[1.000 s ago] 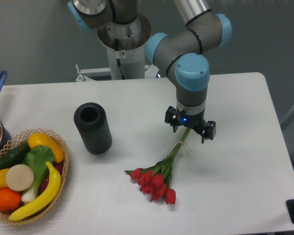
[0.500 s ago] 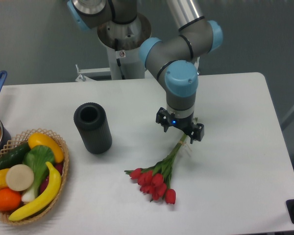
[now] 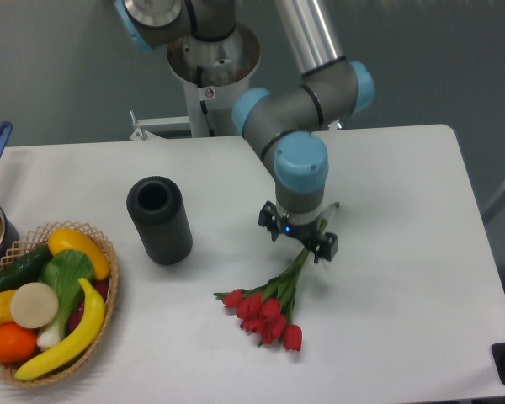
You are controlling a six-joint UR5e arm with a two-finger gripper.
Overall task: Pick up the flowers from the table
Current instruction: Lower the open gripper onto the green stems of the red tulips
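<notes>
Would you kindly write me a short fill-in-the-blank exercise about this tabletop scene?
1. The flowers lying on the table have buds coloured ____.
2. The gripper hovers over the bunch's green ____, not its buds.
3. The black cylinder stands to the ____ of the flowers in the picture.
4. The woven basket holds a long yellow ____.

Missing words: red; stems; left; banana

The table [image 3: 404, 278] looks smooth, white and matt. The black cup [image 3: 159, 220] looks dull, maybe rubbery. The basket [image 3: 109, 278] is rough and woven. The banana [image 3: 71, 335] looks like shiny plastic.
</notes>
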